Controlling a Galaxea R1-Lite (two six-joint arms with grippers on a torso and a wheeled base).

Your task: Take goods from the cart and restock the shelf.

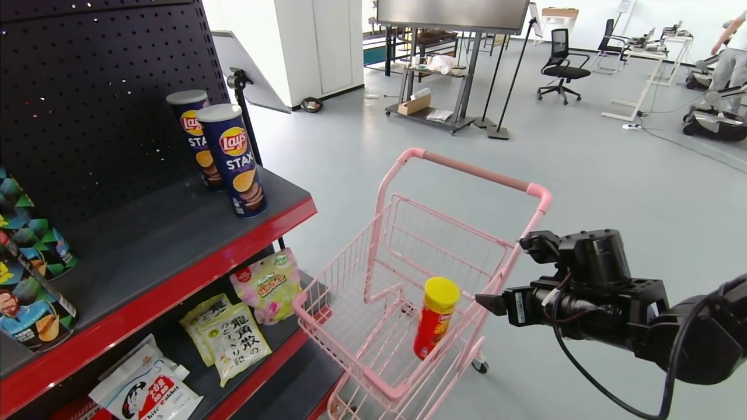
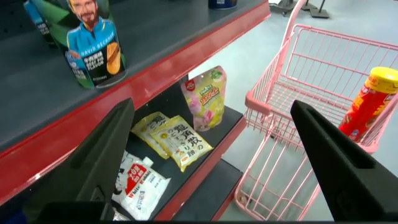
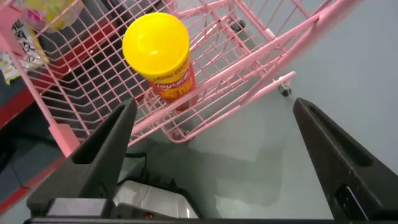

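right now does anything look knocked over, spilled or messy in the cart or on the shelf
Nothing spilled or damaged. The red can stands on end in the pink cart, possibly leaning on its side mesh. The snack bags on the lower shelf lie overlapped at uneven angles, a bit untidy.

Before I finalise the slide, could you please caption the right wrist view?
Open right gripper hovers beside the pink cart, facing the yellow-lidded red canister inside it.

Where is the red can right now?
Head view, centre-right: the red can stands inside the pink cart by its right wall, with the right gripper just outside that wall.
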